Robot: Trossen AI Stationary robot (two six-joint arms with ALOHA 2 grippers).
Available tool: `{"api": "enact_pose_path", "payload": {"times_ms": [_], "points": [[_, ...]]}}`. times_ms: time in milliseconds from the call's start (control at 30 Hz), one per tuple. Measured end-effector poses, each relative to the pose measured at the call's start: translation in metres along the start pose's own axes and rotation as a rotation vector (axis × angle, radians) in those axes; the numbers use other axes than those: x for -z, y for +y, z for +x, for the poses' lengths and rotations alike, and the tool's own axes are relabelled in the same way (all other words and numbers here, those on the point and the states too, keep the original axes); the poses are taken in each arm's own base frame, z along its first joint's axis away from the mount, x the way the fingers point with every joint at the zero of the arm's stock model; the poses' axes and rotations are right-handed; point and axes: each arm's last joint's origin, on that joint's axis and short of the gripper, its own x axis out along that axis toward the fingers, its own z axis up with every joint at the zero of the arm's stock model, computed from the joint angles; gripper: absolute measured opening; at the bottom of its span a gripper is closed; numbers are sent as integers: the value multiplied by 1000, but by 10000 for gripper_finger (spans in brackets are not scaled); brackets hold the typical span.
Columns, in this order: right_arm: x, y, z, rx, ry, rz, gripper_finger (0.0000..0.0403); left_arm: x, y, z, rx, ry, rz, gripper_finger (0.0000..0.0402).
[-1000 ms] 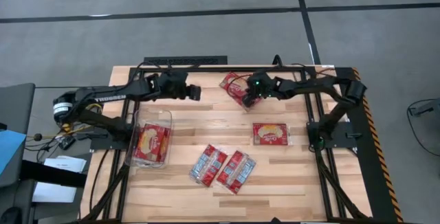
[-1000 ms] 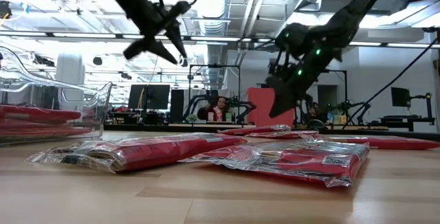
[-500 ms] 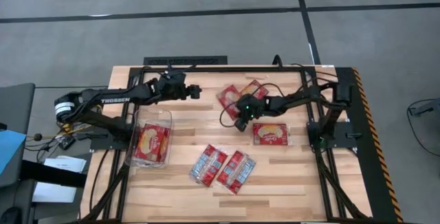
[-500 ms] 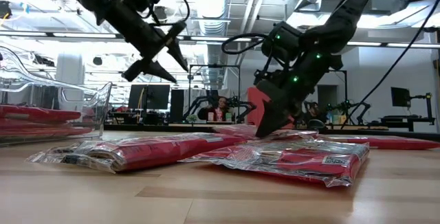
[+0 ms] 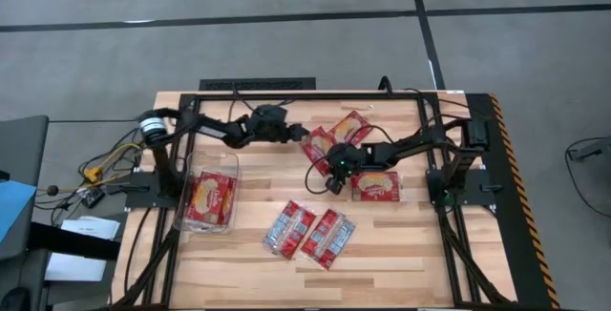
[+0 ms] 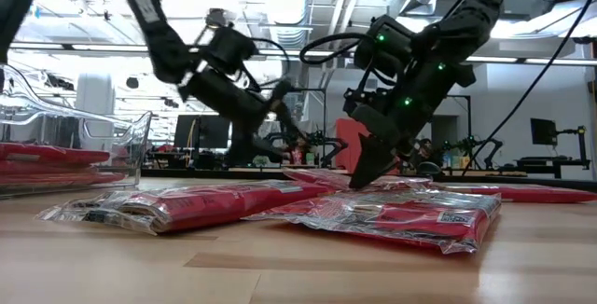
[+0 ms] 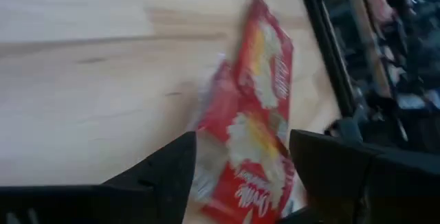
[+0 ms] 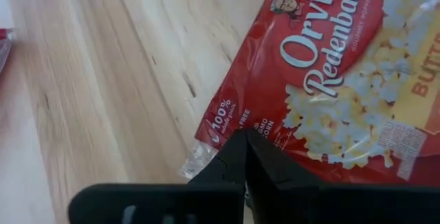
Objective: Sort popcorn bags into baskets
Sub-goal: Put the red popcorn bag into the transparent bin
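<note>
Red popcorn bags lie flat on the wooden table. Two overlap near the far edge (image 5: 318, 145) (image 5: 349, 127), and my open left gripper (image 5: 294, 133) (image 7: 240, 162) hovers just left of them, fingers pointing at them (image 7: 251, 148). One bag with a cream-yellow picture (image 5: 375, 186) (image 8: 344, 80) lies right of centre. My shut right gripper (image 5: 333, 183) (image 8: 245, 148) is down at the near end of the left overlapping bag. The clear basket (image 5: 215, 156) at the left holds red bags. My right gripper points down at a slant with its shut fingertips (image 8: 237, 157) at the corner of the bag's clear seal edge (image 8: 199, 155). The bag lies flat on the table. I cannot tell whether the fingertips touch the bag or only the wood beside it.
Two more red bags (image 5: 289, 227) (image 5: 327, 238) lie side by side near the table's near edge, closest in the low view (image 6: 401, 213). Bare wood shows between them and the basket. Black frame rails (image 5: 449, 206) run along the table's sides.
My right gripper swung toward the near edge and came down at the near end of the left far bag. My left gripper travelled right and down toward the two far bags.
</note>
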Motion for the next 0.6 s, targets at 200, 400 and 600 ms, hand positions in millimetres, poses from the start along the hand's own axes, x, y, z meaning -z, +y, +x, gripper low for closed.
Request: {"api": "enact_pose_path", "payload": {"times_ms": [200, 400, 600], "points": [[4, -1, 0, 6, 37, -3, 37, -1, 2, 34, -56, 156, 50, 258], [4, -1, 0, 5, 42, -6, 21, -6, -8, 44, -109, 306, 145, 266], [5, -1, 0, 6, 45, -16, 28, -42, -36, 32, -61, 326, 192, 266]]}}
